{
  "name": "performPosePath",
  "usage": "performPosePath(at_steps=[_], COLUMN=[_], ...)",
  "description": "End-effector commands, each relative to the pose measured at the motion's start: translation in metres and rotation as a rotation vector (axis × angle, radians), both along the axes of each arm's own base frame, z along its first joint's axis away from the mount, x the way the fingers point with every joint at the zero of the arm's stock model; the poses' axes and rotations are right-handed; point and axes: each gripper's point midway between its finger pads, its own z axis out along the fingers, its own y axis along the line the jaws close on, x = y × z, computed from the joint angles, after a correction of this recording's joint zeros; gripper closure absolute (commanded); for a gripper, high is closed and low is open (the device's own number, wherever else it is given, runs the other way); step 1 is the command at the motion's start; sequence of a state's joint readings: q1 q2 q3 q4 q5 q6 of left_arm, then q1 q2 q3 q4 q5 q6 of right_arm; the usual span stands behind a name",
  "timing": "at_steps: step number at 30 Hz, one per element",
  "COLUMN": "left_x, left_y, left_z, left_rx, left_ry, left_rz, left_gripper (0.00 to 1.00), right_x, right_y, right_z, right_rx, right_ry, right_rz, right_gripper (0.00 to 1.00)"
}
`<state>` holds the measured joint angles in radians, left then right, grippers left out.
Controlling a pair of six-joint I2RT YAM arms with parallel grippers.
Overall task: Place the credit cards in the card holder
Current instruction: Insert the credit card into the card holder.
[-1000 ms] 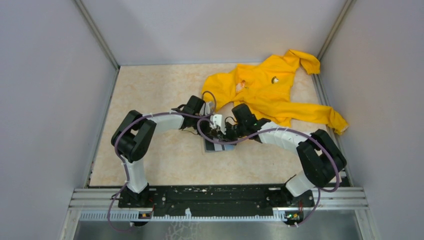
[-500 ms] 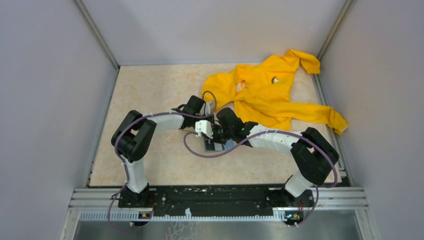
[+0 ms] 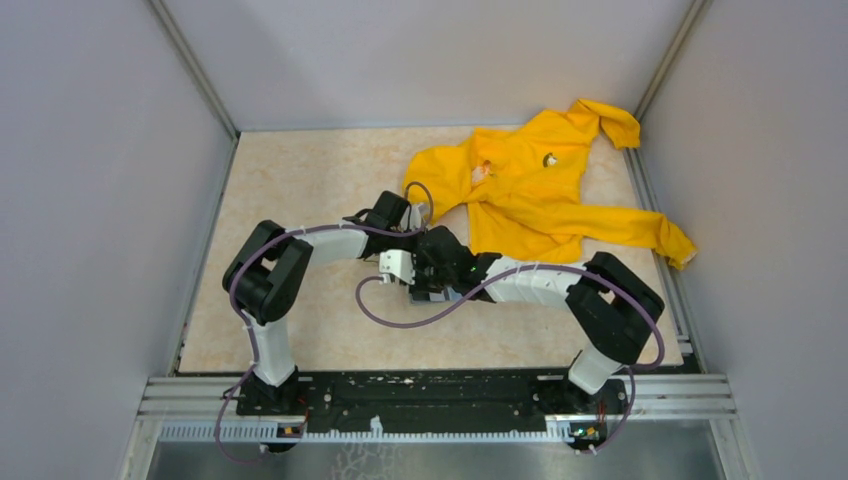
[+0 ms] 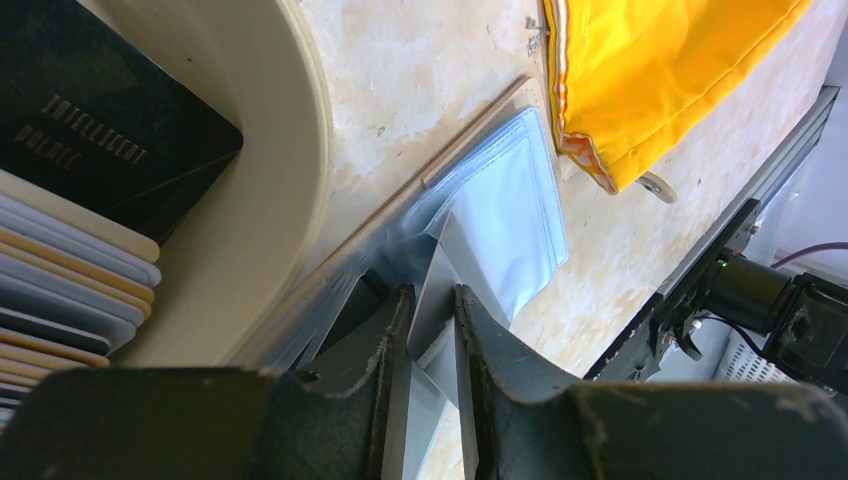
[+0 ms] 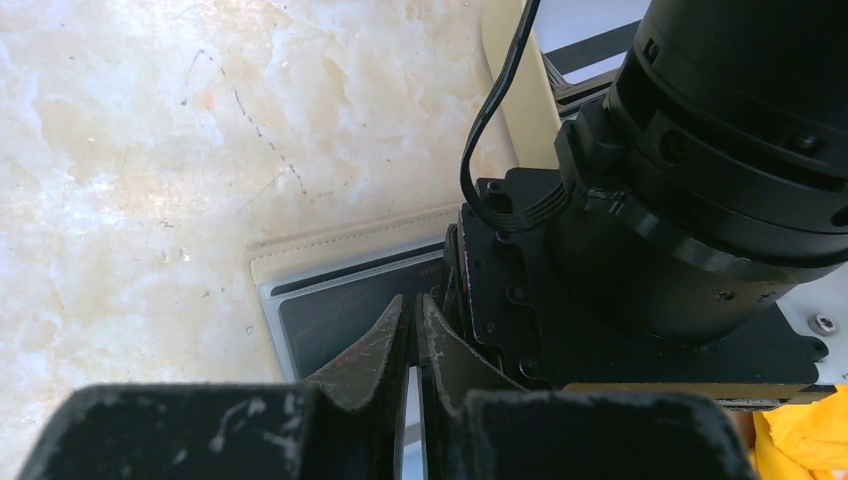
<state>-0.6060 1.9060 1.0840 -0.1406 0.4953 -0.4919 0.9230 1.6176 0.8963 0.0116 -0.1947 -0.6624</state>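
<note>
The card holder [image 3: 452, 297] lies open on the table under both grippers, cream cover [image 5: 330, 243] outward. My left gripper [image 4: 432, 292] is part open around one of its clear bluish sleeves [image 4: 510, 215] and holds that page up. A dark grey credit card [image 5: 325, 322] lies in a clear sleeve just ahead of my right gripper [image 5: 412, 298]. That gripper is shut, its tips right above this card, with only a thin pale sliver showing between the fingers. A black card with pale lettering [image 4: 95, 125] rests in a cream bowl beside a row of cards at the left. I cannot pick out the light blue card.
A crumpled yellow garment [image 3: 540, 190] lies at the back right, its hem [image 4: 640, 90] close to the holder. The left arm's wrist [image 5: 700, 170] crowds right beside my right gripper. Grey walls enclose the table on three sides.
The right arm has swung left, carrying its gripper across the card holder toward the left gripper. The left arm has stayed put, still holding the sleeve.
</note>
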Motion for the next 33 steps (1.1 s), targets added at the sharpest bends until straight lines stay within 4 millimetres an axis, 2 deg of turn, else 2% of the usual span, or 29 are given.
performPosePath(at_steps=[1, 8, 15, 33], left_x=[-0.031, -0.031, -0.032, -0.030], left_y=[0.035, 0.035, 0.036, 0.038], left_z=[-0.047, -0.048, -0.048, -0.044], left_rx=[0.170, 0.170, 0.170, 0.176], left_ry=[0.117, 0.121, 0.122, 0.109], left_rz=[-0.016, -0.018, -0.018, -0.012], left_gripper=[0.71, 0.70, 0.69, 0.64], right_x=[0.009, 0.001, 0.002, 0.011], right_y=[0.003, -0.005, -0.011, -0.035], right_z=[0.001, -0.018, -0.028, -0.035], right_rx=[0.003, -0.083, -0.139, -0.259], right_ry=[-0.049, -0.008, -0.006, -0.059], right_rz=[-0.030, 0.011, 0.016, 0.000], right_gripper=[0.94, 0.94, 0.95, 0.97])
